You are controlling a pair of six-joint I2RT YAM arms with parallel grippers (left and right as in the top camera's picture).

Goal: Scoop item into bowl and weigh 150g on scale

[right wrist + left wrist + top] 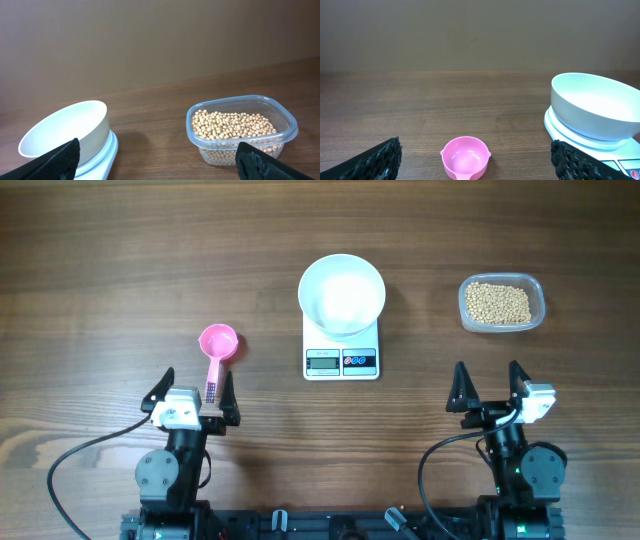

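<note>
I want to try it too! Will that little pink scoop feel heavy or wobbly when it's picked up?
Probably light: the pink scoop looks like thin plastic and is empty. Likely stiff, not floppy, since cup and handle look like one moulded piece. Held by its narrow handle, it might twist a little, because the cup sits at one end.

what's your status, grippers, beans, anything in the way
Both open, empty: left gripper, right gripper. Empty bowl on scale; beans in tub. Pink scoop untouched, nothing blocking.
</note>
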